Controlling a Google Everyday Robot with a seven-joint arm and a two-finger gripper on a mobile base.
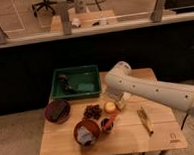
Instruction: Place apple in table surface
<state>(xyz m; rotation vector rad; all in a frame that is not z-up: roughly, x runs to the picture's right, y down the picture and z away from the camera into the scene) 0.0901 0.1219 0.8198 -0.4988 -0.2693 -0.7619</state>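
Found small round yellow-orange apple (pixel 110 107) low near the middle of the large rectangular light-wood table surface (pixel 60 146). Cannot tell whether resting on the wood or held just above it.

Located gripper (pixel 116 97) at the end of the white robot arm (pixel 151 90), which reaches in from the right edge. Positioned directly over and just behind the apple, touching or nearly touching its top. Cannot tell whether released or clenched, nor whether grasping the fruit.

Noted dark cluster of grapes (pixel 92 111) just to the left of the apple, apart from it. Noted small red cup (pixel 107 123) just in front of the apple, holding contents too indistinct to name. Recorded reddish-brown round bowl (pixel 86 131) beside that cup, with a pale bluish item inside. Recorded dark maroon round bowl (pixel 57 111) near the left edge. Recorded green rectangular plastic tray (pixel 76 69) at the back left, with a dark object in it. Noted thin yellowish elongated item (pixel 145 119) lying to the right, well apart from the apple. Noted small dark logo mark (pixel 173 136) at the front right corner.
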